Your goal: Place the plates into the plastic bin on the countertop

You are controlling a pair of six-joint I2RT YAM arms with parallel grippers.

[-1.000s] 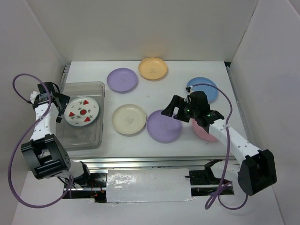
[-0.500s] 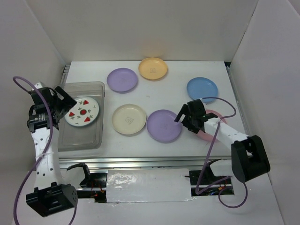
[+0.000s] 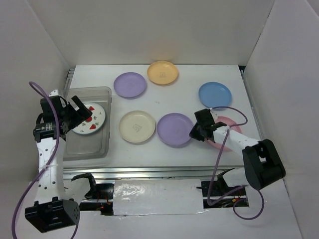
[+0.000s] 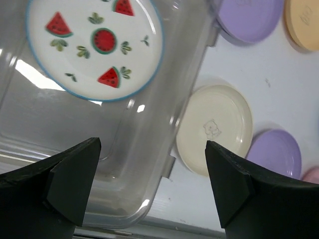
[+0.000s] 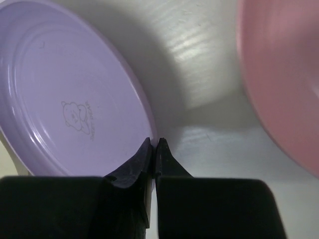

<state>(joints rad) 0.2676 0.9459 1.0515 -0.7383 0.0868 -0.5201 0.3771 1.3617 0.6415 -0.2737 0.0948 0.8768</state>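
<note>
My right gripper sits low on the countertop, shut on the right rim of the near lilac plate. The pink plate lies just right of it, partly under the arm. My left gripper hangs open and empty over the clear plastic bin, where the fruit-pattern plate lies. Cream, far lilac, orange-yellow and blue plates rest on the countertop.
White walls close in the left, back and right sides. A metal rail runs along the front edge. The bin stands against the left wall, with the cream plate close to its right side.
The right gripper has dropped to the countertop and shut on the lilac plate's rim. The left arm has swung back over the bin, staying open.
</note>
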